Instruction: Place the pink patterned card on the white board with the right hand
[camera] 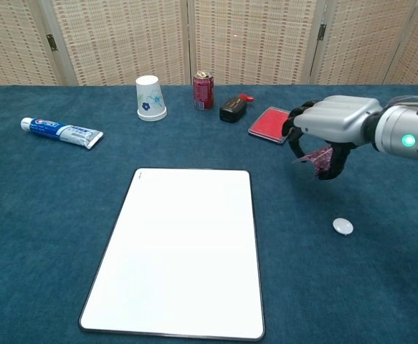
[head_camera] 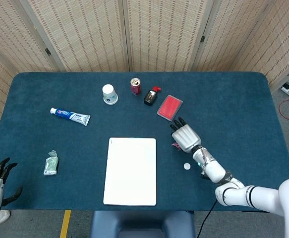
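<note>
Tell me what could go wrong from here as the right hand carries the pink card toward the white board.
The right hand holds the pink patterned card bent between the thumb and fingertips, so it might slip or twist before reaching the white board. The hand is also close to the red case and could brush it.
</note>
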Tool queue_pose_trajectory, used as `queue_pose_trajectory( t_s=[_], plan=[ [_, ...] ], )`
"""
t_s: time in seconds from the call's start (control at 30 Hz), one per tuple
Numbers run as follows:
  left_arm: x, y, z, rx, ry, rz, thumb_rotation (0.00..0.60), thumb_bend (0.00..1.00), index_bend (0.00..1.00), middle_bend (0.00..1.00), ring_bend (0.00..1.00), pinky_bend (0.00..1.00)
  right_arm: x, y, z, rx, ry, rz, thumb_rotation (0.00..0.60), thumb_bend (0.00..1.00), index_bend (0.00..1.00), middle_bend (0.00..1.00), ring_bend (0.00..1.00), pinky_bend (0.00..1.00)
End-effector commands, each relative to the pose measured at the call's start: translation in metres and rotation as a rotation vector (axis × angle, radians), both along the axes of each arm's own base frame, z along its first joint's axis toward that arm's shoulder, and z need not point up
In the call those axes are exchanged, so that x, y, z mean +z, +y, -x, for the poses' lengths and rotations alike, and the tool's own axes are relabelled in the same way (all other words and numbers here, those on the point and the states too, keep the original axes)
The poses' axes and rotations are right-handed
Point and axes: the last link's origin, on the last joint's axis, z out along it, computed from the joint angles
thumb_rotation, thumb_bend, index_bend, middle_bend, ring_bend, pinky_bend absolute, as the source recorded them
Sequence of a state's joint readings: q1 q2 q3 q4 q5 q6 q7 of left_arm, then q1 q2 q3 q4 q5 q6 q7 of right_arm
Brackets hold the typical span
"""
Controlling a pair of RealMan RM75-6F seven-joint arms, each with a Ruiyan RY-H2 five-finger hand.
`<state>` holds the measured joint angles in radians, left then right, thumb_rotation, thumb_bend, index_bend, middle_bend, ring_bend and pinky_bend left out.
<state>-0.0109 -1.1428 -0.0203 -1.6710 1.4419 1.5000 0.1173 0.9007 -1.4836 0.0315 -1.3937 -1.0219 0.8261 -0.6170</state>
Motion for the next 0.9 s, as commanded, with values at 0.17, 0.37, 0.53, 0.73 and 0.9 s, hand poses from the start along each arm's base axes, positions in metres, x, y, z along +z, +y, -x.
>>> queue_pose_trajectory(
  t_s=[0.17, 0.37, 0.53, 0.73, 0.9],
  plan=[
    [0.002, -0.002, 0.000, 0.002, 0.001, -0.007, 0.600, 0.34, 0.22, 0.12, 0.17, 0.00, -0.027, 0.016, -0.047, 0.104, -0.042, -0.080, 0.600, 0.25, 0.44, 0.17, 0.03, 0.00],
    [0.005, -0.005, 0.001, 0.006, 0.001, -0.013, 0.600, 0.34, 0.22, 0.12, 0.17, 0.00, -0.048, 0.021, -0.074, 0.156, -0.032, -0.119, 0.600, 0.25, 0.37, 0.15, 0.02, 0.00],
    [0.006, -0.007, 0.003, 0.013, 0.000, -0.016, 0.600, 0.34, 0.22, 0.12, 0.17, 0.00, -0.058, 0.024, -0.089, 0.178, -0.031, -0.132, 0.600, 0.25, 0.27, 0.14, 0.01, 0.00],
    [0.007, -0.008, 0.005, 0.015, -0.001, -0.016, 0.600, 0.34, 0.22, 0.12, 0.17, 0.00, -0.063, 0.028, -0.095, 0.190, -0.020, -0.145, 0.600, 0.25, 0.17, 0.13, 0.01, 0.00],
    [0.006, -0.007, 0.004, 0.010, -0.002, -0.011, 0.600, 0.34, 0.22, 0.12, 0.17, 0.00, -0.060, 0.030, -0.094, 0.181, -0.023, -0.141, 0.600, 0.25, 0.05, 0.12, 0.01, 0.00]
  ],
)
